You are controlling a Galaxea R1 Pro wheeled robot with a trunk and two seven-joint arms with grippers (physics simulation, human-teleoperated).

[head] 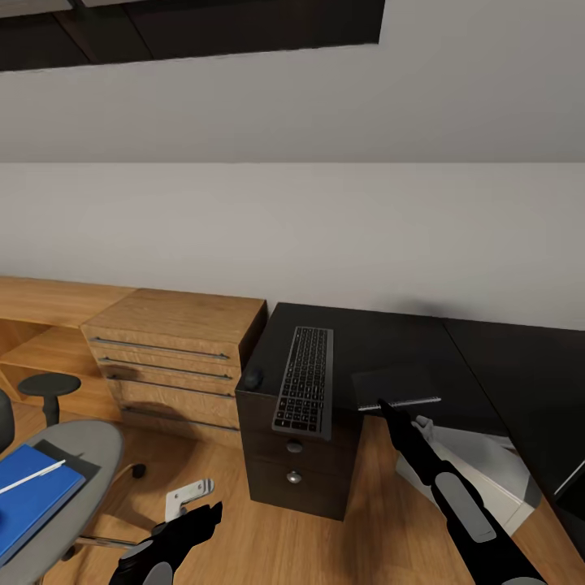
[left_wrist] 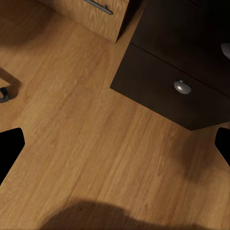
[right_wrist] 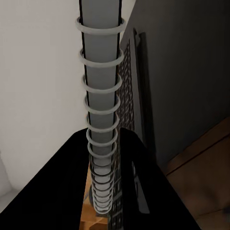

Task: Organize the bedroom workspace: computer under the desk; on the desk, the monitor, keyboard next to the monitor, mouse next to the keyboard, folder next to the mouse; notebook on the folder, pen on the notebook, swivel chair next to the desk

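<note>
Head view: a glossy black desk runs along a pale wall, beside light-wood drawers. A keyboard lies on the desk's left end, above a black drawer unit with round knobs. A small dark mouse sits just left of the keyboard, at the desk's edge.

The right gripper reaches up to the desk's front edge, its fingers closed on the wire-bound spine of a dark notebook held level just above the desk. The right wrist view shows the spiral rings running between the black fingers, with the keyboard beyond.

At lower left, a grey chair carries a blue folder with a white pen on top. The left gripper hangs low over the wooden floor, holding nothing, fingertips wide apart in the wrist view.

A pale computer stands under the desk, behind the right arm.
</note>
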